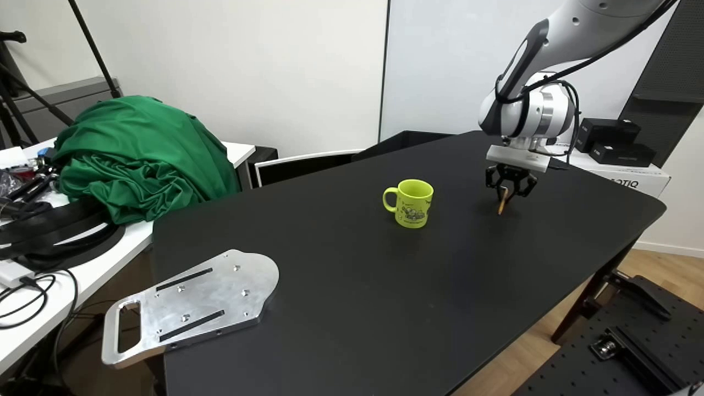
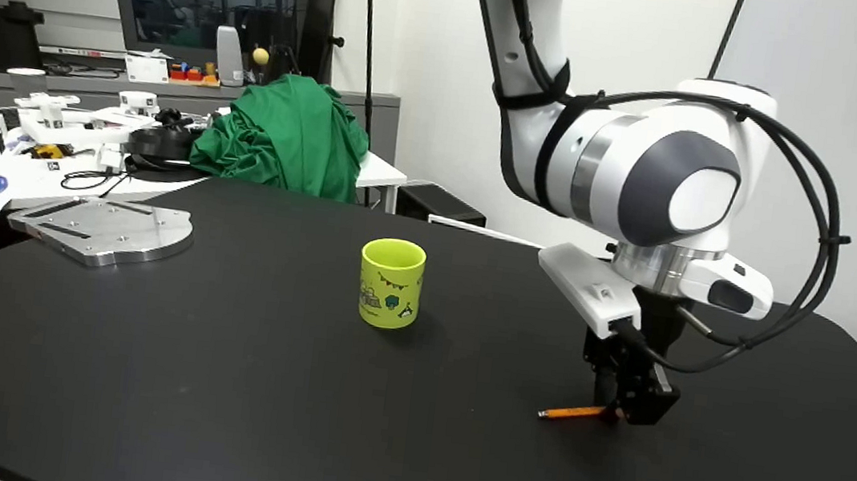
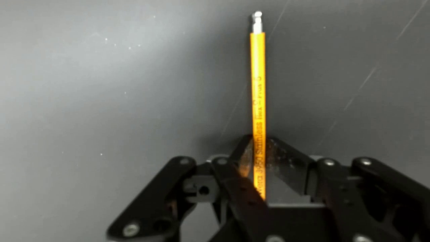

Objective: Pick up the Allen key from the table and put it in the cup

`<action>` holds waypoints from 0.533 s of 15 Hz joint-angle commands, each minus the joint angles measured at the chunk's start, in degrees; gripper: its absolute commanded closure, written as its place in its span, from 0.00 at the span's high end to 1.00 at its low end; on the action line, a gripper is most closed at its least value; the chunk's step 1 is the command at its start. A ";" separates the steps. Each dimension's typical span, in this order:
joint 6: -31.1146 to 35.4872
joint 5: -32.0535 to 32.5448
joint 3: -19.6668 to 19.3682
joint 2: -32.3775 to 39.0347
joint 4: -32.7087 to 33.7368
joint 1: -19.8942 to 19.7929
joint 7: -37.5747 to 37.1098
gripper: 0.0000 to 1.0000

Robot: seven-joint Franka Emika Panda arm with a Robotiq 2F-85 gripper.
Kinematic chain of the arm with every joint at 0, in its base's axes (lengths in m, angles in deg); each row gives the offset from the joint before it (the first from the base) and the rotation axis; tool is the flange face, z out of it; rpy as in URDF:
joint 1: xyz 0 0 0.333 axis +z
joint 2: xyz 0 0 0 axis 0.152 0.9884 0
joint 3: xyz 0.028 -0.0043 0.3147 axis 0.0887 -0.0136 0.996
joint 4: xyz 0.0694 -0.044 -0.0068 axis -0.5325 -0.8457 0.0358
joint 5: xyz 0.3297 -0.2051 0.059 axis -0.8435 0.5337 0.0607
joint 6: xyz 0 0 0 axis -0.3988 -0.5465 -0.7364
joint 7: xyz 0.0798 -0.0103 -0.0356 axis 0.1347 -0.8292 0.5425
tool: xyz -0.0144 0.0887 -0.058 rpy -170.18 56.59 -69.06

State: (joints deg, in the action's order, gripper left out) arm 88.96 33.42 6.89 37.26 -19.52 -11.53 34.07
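One cup (image 1: 412, 208), a yellow-green mug with a single side handle and small printed drawings, stands upright on the black desk (image 1: 357, 308); its inner wall shows under the rim in both exterior views, but its bottom is hidden, so what it holds cannot be told. Past the desk's edge, in an exterior view, one large white box (image 1: 649, 181) carries at least two small black boxes (image 1: 624, 155), their insides out of sight. There is one Allen key (image 3: 258, 101), an orange-yellow rod with a silver tip and lettering that includes "Wera" and "Stainless" in the wrist view. It sits between the two fingers (image 3: 287, 163) of the one end effector (image 3: 260, 142), which are closing around it but not yet clamped on it, low over the desk and well apart from the cup; whether the rod touches the desk cannot be told. One metal plate (image 1: 209, 297) lies on the desk, with two dark slots and one handle cutout, its cutout end reaching past the edge. Beside that end of the desk, one heap of green cloth (image 1: 146, 151) rests on a white desk (image 1: 239, 150), next to clutter (image 1: 60, 220) too jumbled to count.
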 commanded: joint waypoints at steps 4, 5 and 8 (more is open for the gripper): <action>-8.29 0.41 -3.26 3.54 6.20 3.55 -10.67 0.05; -9.65 0.34 -3.54 3.48 6.66 4.05 -12.25 0.05; -13.21 -0.18 -3.17 2.41 7.38 4.94 -15.51 0.05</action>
State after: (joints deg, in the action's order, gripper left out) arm 79.98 33.44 4.18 39.26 -14.77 -7.87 23.44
